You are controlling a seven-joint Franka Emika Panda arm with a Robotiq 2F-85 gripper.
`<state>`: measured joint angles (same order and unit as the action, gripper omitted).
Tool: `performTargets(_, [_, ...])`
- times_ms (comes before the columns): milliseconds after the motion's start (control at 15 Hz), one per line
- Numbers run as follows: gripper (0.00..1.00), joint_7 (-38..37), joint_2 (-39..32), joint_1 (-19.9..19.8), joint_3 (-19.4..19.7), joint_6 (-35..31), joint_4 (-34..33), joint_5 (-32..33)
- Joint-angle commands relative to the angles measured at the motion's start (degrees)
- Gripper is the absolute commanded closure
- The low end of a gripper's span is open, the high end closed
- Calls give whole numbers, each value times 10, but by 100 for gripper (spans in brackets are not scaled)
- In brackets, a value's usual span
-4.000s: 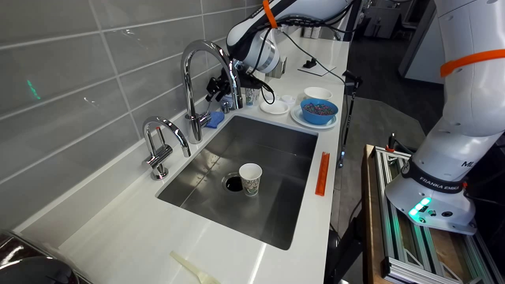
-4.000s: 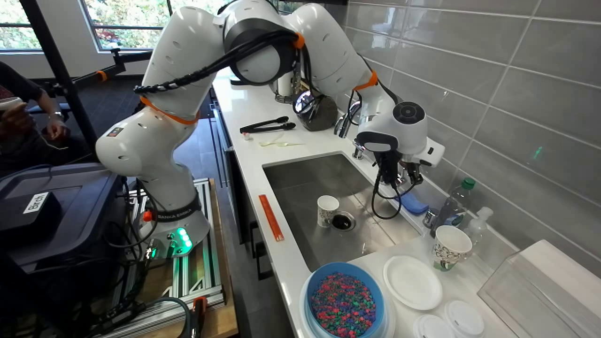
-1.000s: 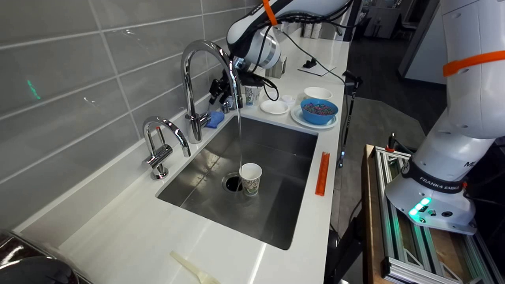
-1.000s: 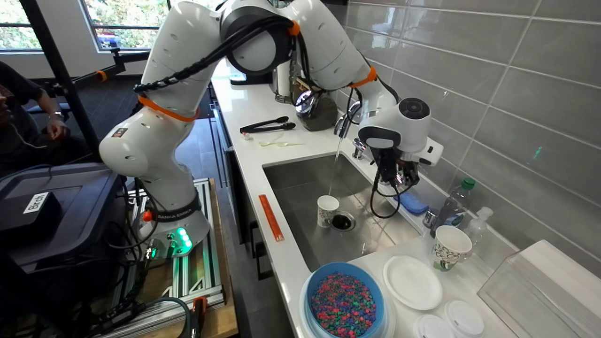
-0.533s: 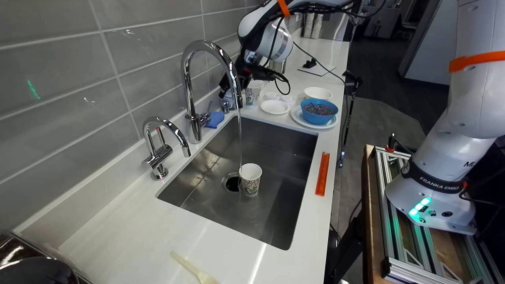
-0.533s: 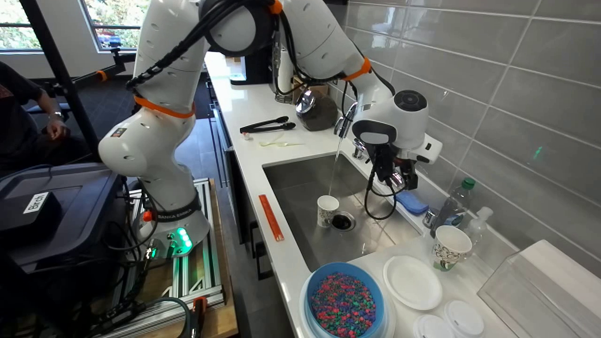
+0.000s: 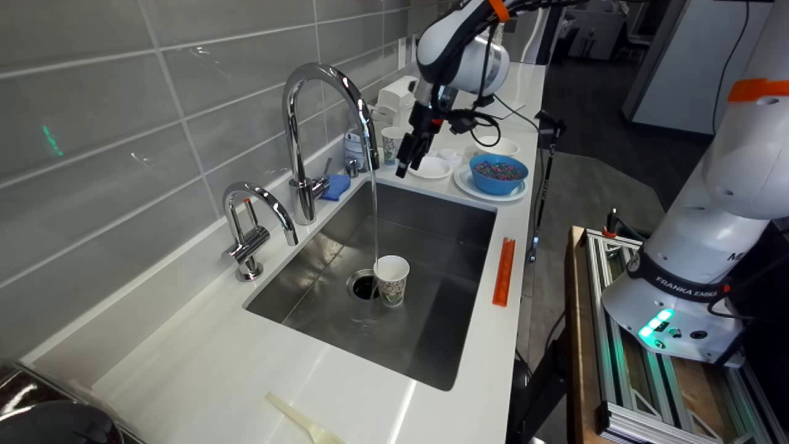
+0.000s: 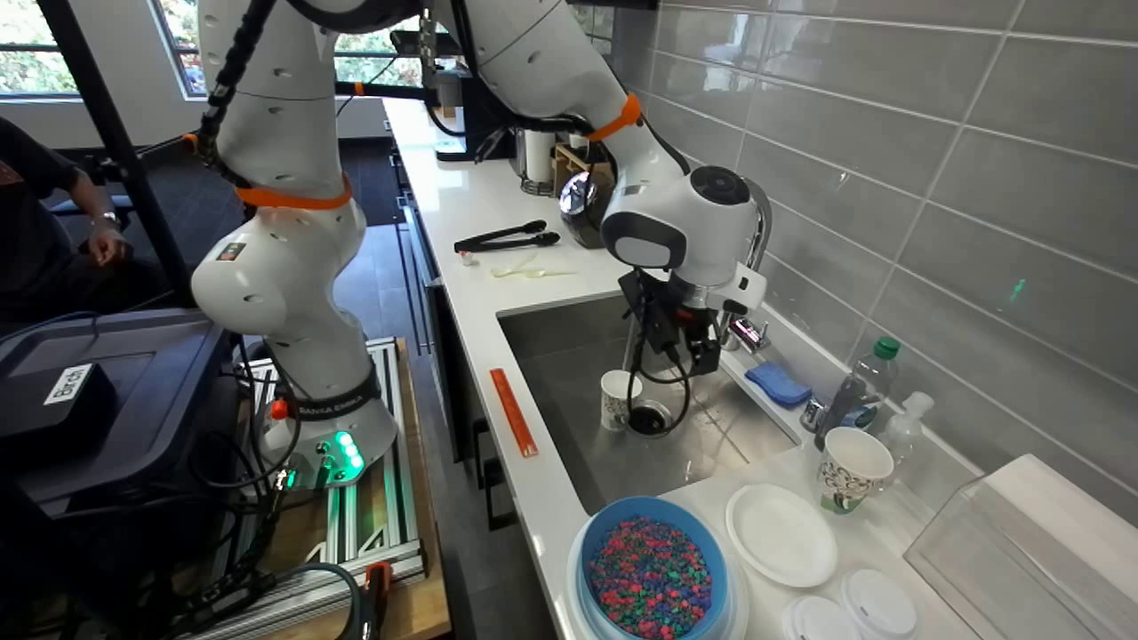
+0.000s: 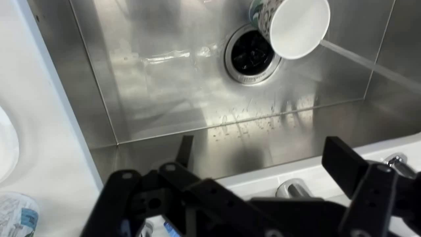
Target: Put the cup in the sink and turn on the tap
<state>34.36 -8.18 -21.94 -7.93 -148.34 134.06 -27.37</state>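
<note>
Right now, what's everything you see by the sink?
sink: 1, silver, in counter
cup: 1, white patterned, in sink
other cup: 1, white patterned, counter
tall tap: 1, silver, behind sink
water: 1 stream, see-through, under tall tap
short tap: 1, silver, behind sink
sponge: 1, blue, behind sink
bowls: 2, blue and white, counter
plates: 2+, whitish, counter
lids: 2, white, counter
bottles: 2, see-through, counter
strip: 1, orange, counter beside sink
tongs: 1, black, counter
utensils: 2+, pale yellow, counter
robot arm: 1, white, over counter
gripper: 1, black, open near sink
</note>
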Motion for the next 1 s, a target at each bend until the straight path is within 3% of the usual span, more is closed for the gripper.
performTargets(0, [0, 38, 100, 58, 40, -7, 114, 3])
performTargets(333, [0, 95, 196, 139, 78, -21, 204, -45])
performTargets(667, [0, 105, 266, 210, 124, -17, 254, -37])
performTargets(800, [0, 101, 277, 230, 139, -19, 261, -29])
performTargets(867, [0, 110, 261, 205, 112, -7, 236, -42])
performTargets(933, [0, 111, 264, 208, 114, -11, 238, -43])
